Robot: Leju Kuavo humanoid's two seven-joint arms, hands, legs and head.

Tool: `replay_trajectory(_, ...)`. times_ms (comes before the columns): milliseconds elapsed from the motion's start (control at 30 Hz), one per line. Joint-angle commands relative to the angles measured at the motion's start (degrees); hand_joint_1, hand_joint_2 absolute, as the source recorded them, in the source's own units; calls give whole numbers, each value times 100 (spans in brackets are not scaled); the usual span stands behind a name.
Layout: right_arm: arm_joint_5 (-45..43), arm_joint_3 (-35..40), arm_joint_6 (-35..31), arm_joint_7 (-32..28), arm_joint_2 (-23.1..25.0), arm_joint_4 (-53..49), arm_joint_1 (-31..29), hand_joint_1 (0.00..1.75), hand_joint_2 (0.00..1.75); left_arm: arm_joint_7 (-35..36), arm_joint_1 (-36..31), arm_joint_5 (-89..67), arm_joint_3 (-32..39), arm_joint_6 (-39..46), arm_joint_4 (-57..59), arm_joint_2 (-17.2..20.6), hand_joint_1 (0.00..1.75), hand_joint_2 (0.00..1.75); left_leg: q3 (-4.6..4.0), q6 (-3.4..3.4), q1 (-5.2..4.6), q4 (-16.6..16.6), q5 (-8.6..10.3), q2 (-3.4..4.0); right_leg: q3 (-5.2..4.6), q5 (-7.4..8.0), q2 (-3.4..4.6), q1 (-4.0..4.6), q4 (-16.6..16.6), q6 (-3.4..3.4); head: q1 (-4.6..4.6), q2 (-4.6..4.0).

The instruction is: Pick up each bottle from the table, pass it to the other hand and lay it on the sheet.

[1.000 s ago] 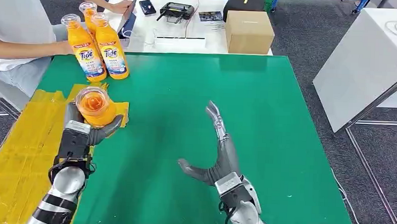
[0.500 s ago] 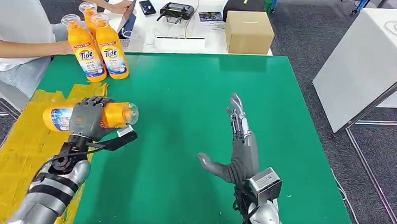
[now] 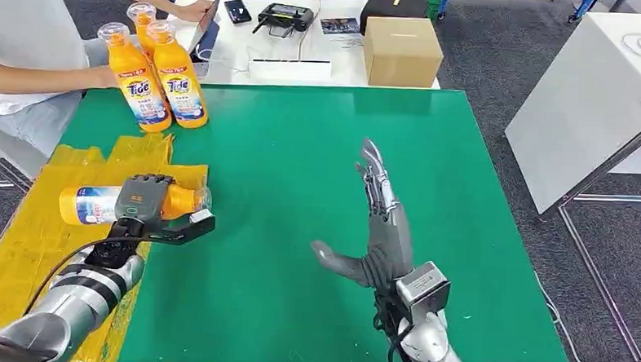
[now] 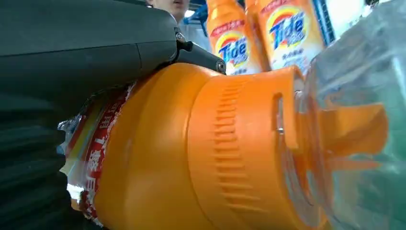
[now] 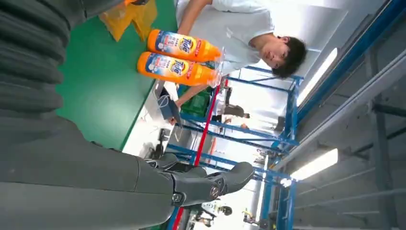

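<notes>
Lowered since half a second ago, the left hand [image 3: 145, 199] clamped its fingers on the bottle [image 3: 96, 205] above the sheet [image 3: 29, 242]; right hand [image 3: 381, 224] fingers apart; next, release

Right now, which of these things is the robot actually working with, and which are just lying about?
Part of the job:
- bottle held on its side by the left robot hand
- standing bottles waiting
- yellow sheet
- right robot hand, open and empty

Just lying about:
- cardboard box
- black controller
- phone
</notes>
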Motion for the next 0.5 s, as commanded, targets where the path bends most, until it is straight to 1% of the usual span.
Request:
replay_trajectory(33, -8, 207, 4, 28, -57, 375, -268, 0, 175, 285, -474, -50, -106, -82, 954, 31, 175, 175, 23, -1, 8, 3, -12, 5, 26, -6, 8, 8, -5, -6, 2, 0)
replay_trajectory(100, -2, 241, -6, 28, -72, 359, -247, 0, 175, 107, -448, 418, 331, -150, 1004, -23, 175, 175, 19, -1, 5, 2, -10, 10, 20, -4, 13, 5, -3, -4, 0, 0)
replay_trajectory(133, 8, 253, -12, 32, -79, 358, -243, 0, 175, 126, -445, 473, 410, -144, 1027, -22, 91, 175, 28, -2, 8, 1, -14, 13, 29, -6, 16, 8, -6, -6, 0, 0)
replay_trajectory(167, 8, 255, -12, 32, -80, 359, -240, 0, 175, 120, -440, 475, 415, -137, 1029, -14, 91, 175, 36, -3, 11, 0, -17, 13, 38, -8, 17, 11, -9, -8, 0, 0)
replay_trajectory(200, 8, 255, -12, 32, -80, 359, -240, 0, 175, 120, -440, 475, 415, -137, 1029, -14, 91, 175, 8, -1, 4, 0, -5, 6, 10, -1, 8, 3, -3, -3, 0, 0)
replay_trajectory(267, 8, 255, -12, 32, -80, 359, -240, 0, 175, 120, -440, 475, 415, -137, 1029, -14, 91, 175, 19, -2, 7, 1, -10, 6, 22, -5, 9, 7, -5, -6, 0, 0)
replay_trajectory(300, 8, 255, -12, 32, -80, 359, -240, 0, 175, 120, -440, 475, 415, -137, 1029, -14, 23, 175, 11, -2, 3, -1, -6, 7, 12, -2, 9, 3, -3, -4, 0, 0)
replay_trajectory(333, 17, 263, -18, 38, -88, 372, -253, 0, 175, 170, -441, 484, 462, -114, 1044, -15, 0, 175, 17, -2, 4, -1, -7, 7, 18, -3, 9, 4, -5, -5, -2, 0)
replay_trajectory(367, 18, 282, -25, 38, -99, 392, -272, 0, 175, 112, -417, 551, 559, -6, 1040, -10, 0, 175, 23, -2, 7, 0, -11, 8, 25, -5, 11, 7, -5, -6, 0, 0)
replay_trajectory(400, 16, 285, -26, 37, -106, 404, -275, 0, 175, 61, -404, 597, 602, -53, 1074, 9, 0, 175, 13, -1, 4, 0, -6, 5, 14, -2, 7, 4, -4, -4, 0, 0)
replay_trajectory(500, -11, 251, -66, 26, -101, 393, -279, 0, 175, -29, -383, 689, 691, -196, 1149, 19, 0, 175, 19, -1, 4, -2, -8, 11, 18, -1, 14, 4, -5, -4, 0, 0)
